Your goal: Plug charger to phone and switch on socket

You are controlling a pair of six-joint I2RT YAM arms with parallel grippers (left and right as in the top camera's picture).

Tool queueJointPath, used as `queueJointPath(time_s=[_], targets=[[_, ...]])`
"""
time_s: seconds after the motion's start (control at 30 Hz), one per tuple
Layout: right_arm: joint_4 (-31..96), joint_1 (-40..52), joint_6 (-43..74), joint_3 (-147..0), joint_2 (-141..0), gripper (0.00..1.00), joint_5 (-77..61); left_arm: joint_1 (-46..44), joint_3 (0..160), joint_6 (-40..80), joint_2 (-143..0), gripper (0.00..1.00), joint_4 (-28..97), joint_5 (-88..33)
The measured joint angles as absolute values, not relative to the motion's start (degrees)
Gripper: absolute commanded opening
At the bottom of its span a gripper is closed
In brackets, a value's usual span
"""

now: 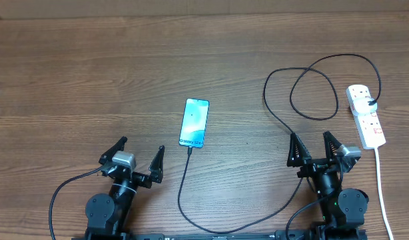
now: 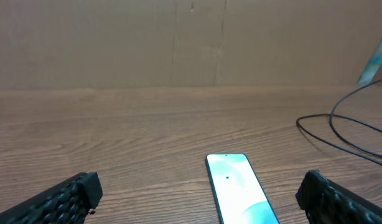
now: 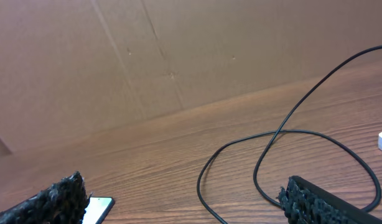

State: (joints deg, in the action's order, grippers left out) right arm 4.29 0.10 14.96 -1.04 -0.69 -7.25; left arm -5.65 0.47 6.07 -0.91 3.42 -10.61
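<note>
The phone lies flat mid-table with its blue screen lit. The charger is a thin black cable. Its small tip sits at the phone's near short edge, and I cannot tell whether it is pushed in. From there it runs along the front edge, then loops up to a white plug in the white socket at the far right. My left gripper stands open just near-left of the phone. My right gripper stands open, empty, beside the cable loops. Nothing is held.
A white cord runs from the socket toward the front edge, right of my right arm. A brown cardboard wall closes the far side of the wooden table. The cable's slack passes between the two arms.
</note>
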Motion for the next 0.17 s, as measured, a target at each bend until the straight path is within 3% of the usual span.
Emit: queueJointPath(time_s=[0.17], targets=[[4.3, 0.1, 15.0, -1.0, -0.7, 1.00, -7.2, -5.7, 0.5, 6.1, -0.9, 0.99, 3.4, -10.6]])
